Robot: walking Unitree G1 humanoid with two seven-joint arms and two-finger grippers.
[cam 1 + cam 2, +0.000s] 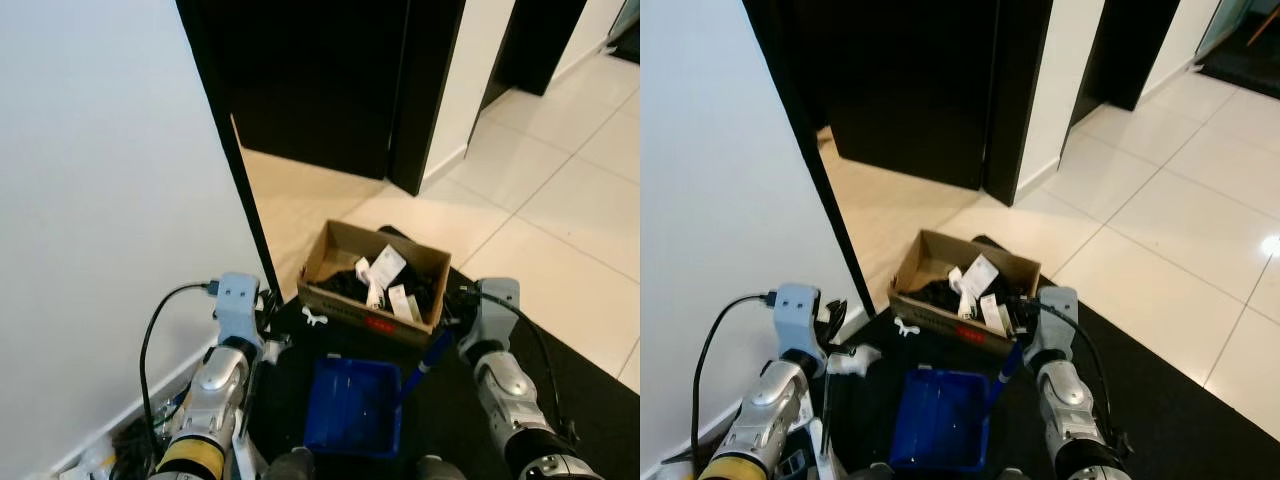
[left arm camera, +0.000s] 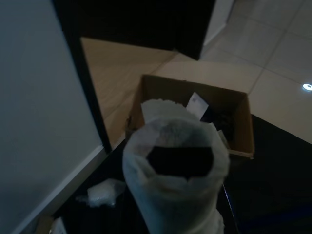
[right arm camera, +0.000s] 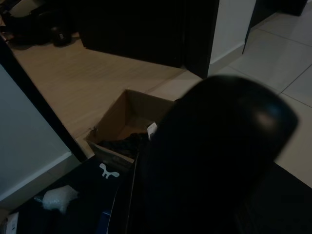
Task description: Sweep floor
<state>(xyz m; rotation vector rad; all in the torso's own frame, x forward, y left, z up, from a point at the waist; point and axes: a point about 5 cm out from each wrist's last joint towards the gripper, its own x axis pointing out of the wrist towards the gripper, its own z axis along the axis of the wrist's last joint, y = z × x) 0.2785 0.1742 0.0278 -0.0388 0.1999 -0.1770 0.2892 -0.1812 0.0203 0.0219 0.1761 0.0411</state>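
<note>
Both silver arms are reaching forward and down over a dark mat (image 1: 590, 400), the right claw (image 1: 455, 325) gripping the handle of a blue dustpan (image 1: 355, 405) that is lying flat on the mat just before an open cardboard box (image 1: 375, 275) (full of small packets). The left claw (image 1: 262, 335) is pinching a white-wrapped handle (image 2: 173, 180), beside the white wall (image 1: 100, 200).

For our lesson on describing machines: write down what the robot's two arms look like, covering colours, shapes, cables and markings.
Both arms are silver and rounded in segments. The left arm has a pale blue-grey block at the wrist, a looping black cable and a yellow band lower down. The right arm has a matching block and a black cable alongside it.
</note>
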